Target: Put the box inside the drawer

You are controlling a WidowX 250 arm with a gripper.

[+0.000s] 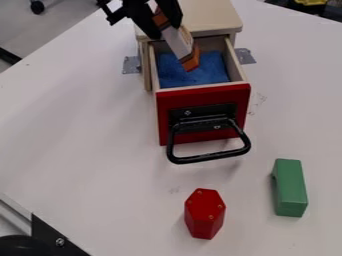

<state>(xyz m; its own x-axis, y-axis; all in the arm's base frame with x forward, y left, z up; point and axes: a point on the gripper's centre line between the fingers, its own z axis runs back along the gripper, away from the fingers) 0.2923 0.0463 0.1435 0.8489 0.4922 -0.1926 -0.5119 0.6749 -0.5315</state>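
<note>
Claw (165, 29) grips box (179, 46) at the open drawer (204, 112)

At the top of the frame, the claw covers the upper part of the orange-and-white box, and the arm is cut off by the top edge. The wooden cabinet (210, 17) is cut off there too. How far the box's lower end sits above the blue lining (207, 67) is hard to make out. A yellow thing (310, 2) in the upper right corner and a dark rounded thing (20, 246) in the lower left are only partly in the frame.

The claw's two fingers are parted by about the box's thickness, with the box between them, tilted, its lower end toward the right.

Counted: one box, one drawer with one black handle (208, 158), two metal brackets (131, 65) beside the cabinet, one red hexagonal block (204, 214) at bottom centre and one green block (290, 187) at lower right.
</note>
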